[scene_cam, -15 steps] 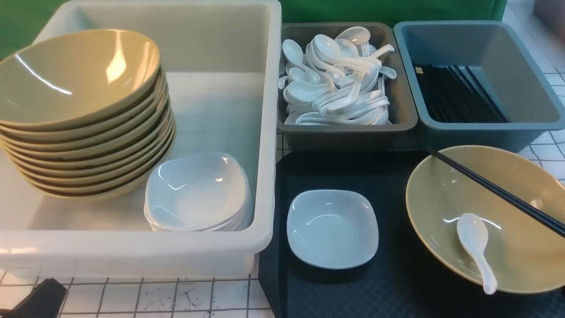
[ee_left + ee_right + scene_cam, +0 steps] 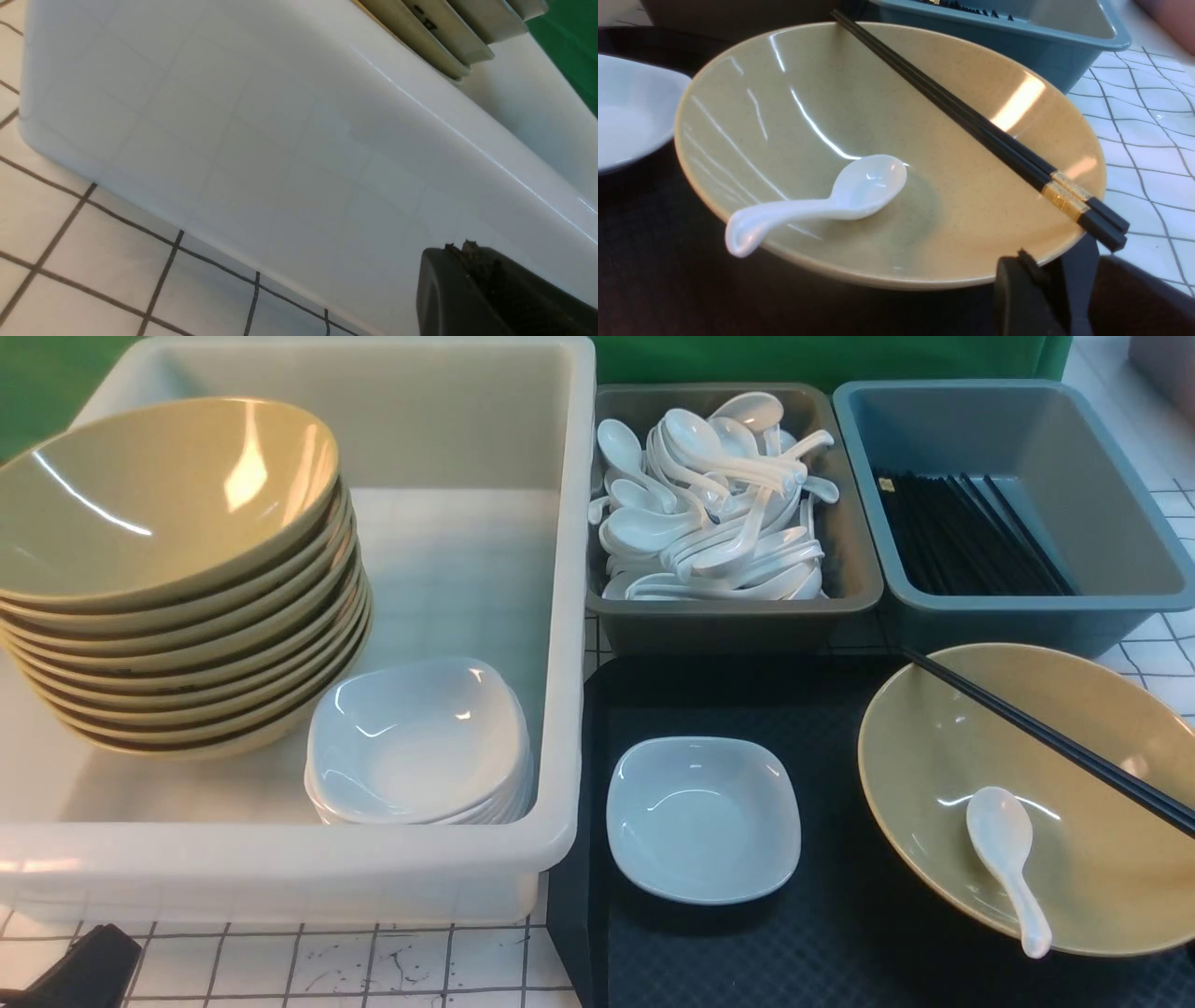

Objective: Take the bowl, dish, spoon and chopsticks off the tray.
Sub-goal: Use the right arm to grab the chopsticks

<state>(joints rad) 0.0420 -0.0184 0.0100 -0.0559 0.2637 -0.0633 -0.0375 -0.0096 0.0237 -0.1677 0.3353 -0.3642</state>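
Chopsticks (image 2: 957, 109) are lying paired across the rim of the bowl (image 2: 822, 116), on the right side of the tray (image 2: 840, 952), spoon (image 2: 864, 186) resting inside. They are looking stiff, light and glossy, prone to rolling apart unless pinched together near the gold-banded ends overhanging the rim. Just beside that rim the right gripper (image 2: 1064, 270) is hovering, jaws seemingly part-open and empty; the left gripper (image 2: 472, 266) is sitting closed beside the white tub (image 2: 280, 140).

- White tub (image 2: 558, 616) on the left – holds a leaning stack of olive bowls (image 2: 177, 569) and a stack of white dishes (image 2: 415, 742).
- Grey bin (image 2: 728, 630) – heaped with white spoons (image 2: 714, 513).
- Blue-grey bin (image 2: 1074, 457) – black chopsticks (image 2: 971, 537) lie inside.
- White gridded tabletop (image 2: 327, 961).
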